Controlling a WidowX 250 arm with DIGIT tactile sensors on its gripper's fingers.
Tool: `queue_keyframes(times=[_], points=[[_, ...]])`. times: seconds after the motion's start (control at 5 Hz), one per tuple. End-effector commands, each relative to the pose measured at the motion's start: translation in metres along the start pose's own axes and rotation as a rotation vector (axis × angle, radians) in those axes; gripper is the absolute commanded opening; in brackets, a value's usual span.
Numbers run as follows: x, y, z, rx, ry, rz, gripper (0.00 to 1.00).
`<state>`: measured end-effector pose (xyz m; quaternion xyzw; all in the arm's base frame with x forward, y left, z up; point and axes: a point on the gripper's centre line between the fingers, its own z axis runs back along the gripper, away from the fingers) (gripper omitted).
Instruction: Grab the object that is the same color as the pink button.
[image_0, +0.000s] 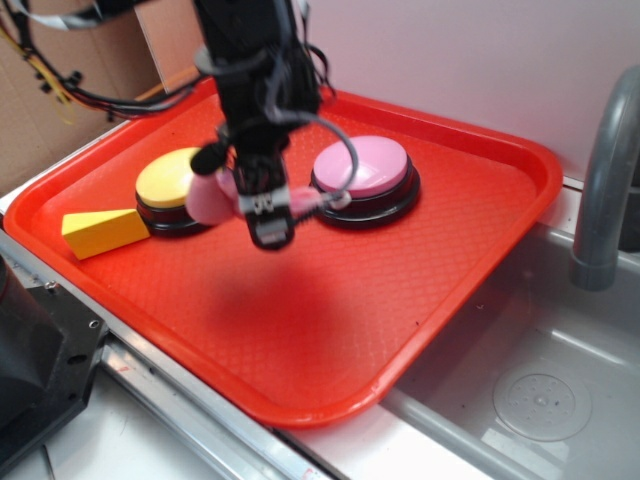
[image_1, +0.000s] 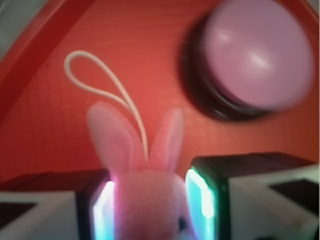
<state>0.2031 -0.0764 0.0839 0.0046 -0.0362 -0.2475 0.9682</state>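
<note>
A: Exterior view, status?
B: The gripper (image_0: 268, 205) hangs above the red tray (image_0: 470, 250), between the yellow button (image_0: 172, 180) and the pink button (image_0: 362, 167). The pink bunny (image_0: 210, 195) sits at the jaws, clear of the tray surface, with a shadow beneath. A yellow wedge block (image_0: 103, 232) lies at the tray's left edge. A grey sink (image_0: 545, 380) adjoins the tray on the right.
A: Wrist view?
B: The jaws are clamped on the pink bunny (image_1: 147, 205), one pad on each side of its body. Its ears point upward in frame; its white loop string (image_1: 95, 85) lies against the tray (image_1: 45, 150) background. The pink button (image_1: 255, 55) appears at upper right, blurred.
</note>
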Motion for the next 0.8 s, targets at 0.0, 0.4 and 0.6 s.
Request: queue_keyframes(times=[0.0,0.4,0.6], points=[[-0.016,0.039,0.084,0.01,-0.12,0.406,0.0],[-0.045,0.07,0.12,0.058,-0.182,0.69,0.0],[-0.049,0.072,0.118,0.024,-0.142,0.73,0.0]])
